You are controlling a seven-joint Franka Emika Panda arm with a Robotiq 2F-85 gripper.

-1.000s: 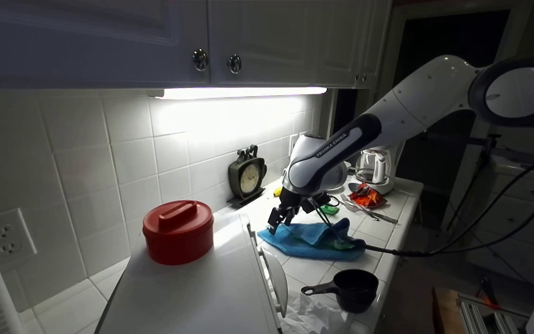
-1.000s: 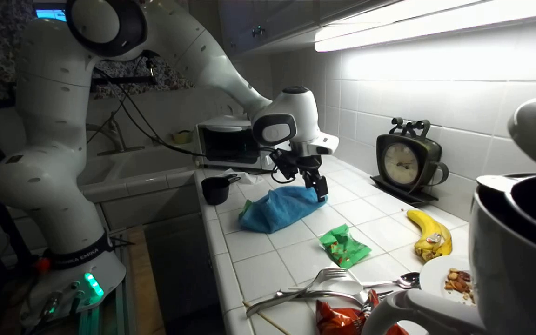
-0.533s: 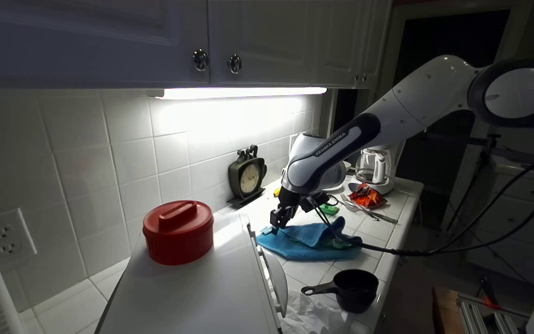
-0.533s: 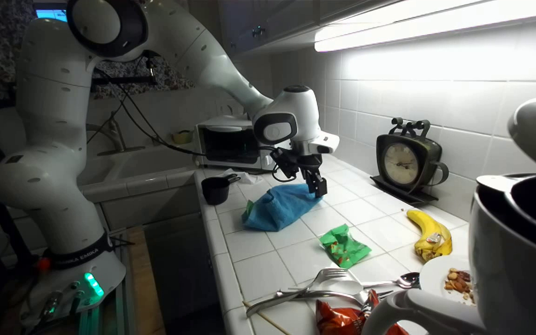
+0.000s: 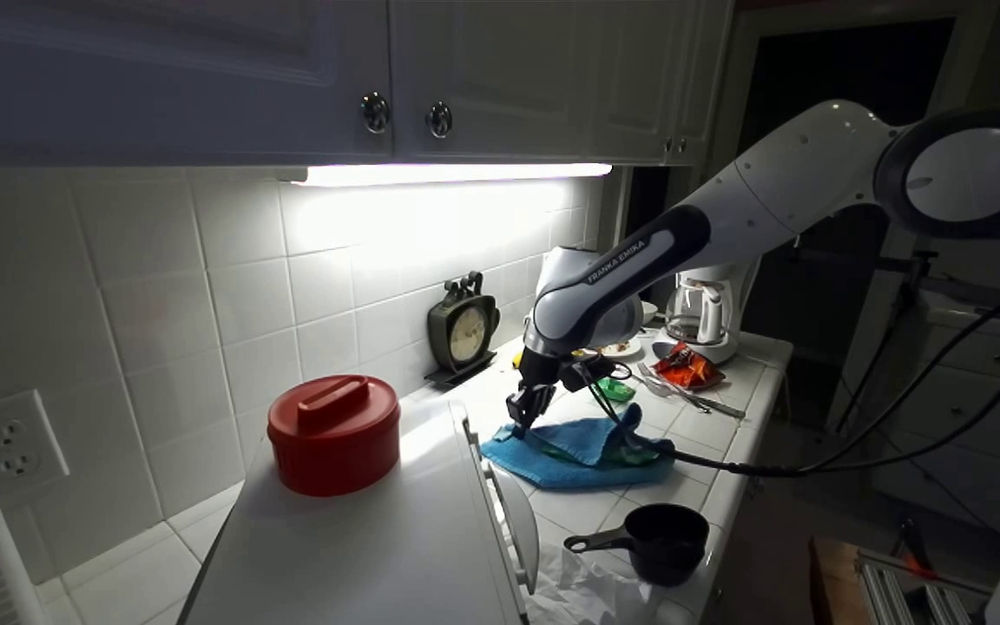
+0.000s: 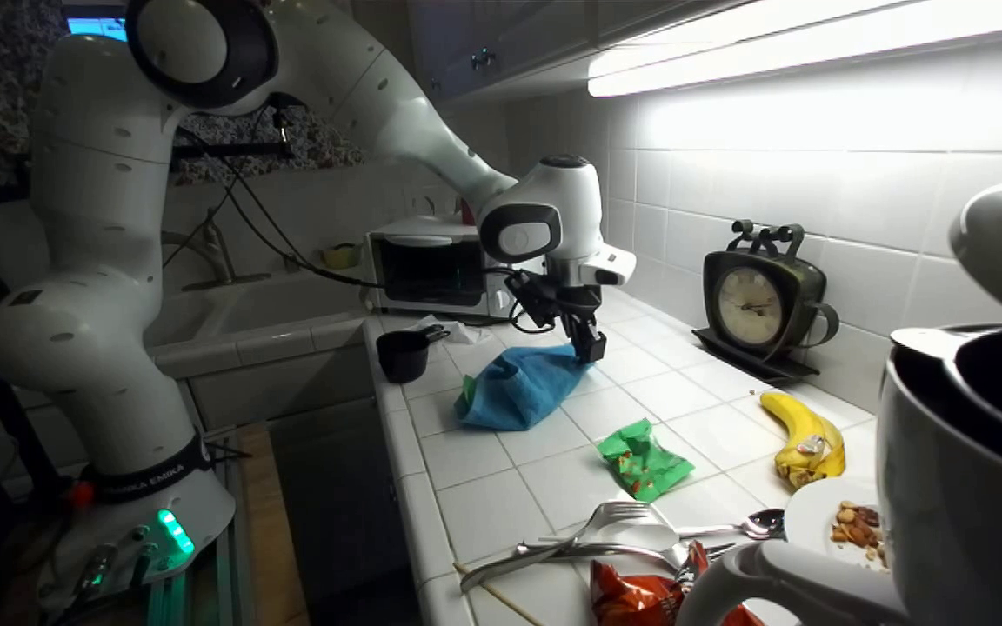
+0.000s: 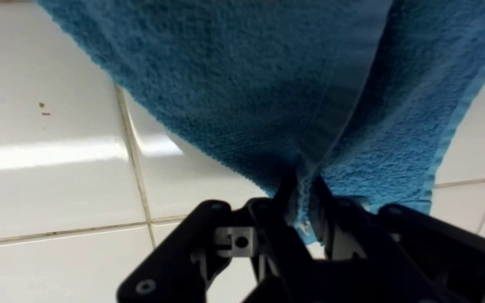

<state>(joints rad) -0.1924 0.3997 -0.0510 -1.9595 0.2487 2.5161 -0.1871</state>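
1. While pinching a bunched fold of the blue towel [image 7: 267, 80] between the fingertips of the black gripper [image 7: 304, 195] in the wrist view, reaches down low over the white tiled counter [image 7: 53, 193]
2. Has jaws pressed almost together, with only thin cloth caught between
3. Has the rest of that towel lying folded over itself on the tiles, between the black measuring cup [image 5: 667, 551] and the green wrapper [image 6: 647, 462]
4. Near the folded towel edge shows something green [image 6: 467, 389] peeking out, too small to identify
5. Beside that cup, in both exterior views, shows a crumpled white sheet [image 5: 582, 592] near the toaster oven [image 6: 431, 269], topped by a red lidded tub [image 5: 335, 447]
6. Against the tiled wall [image 6: 858, 196], has a dark clock [image 6: 749, 304] standing upright, with a banana [image 6: 801, 426] near it
7. Toward the coffee maker [image 5: 698, 314], shows scattered cutlery [image 6: 579, 543], an orange-red wrapper [image 6: 636, 598] and a plate [image 6: 805, 513] bearing nuts [image 6: 856, 524]
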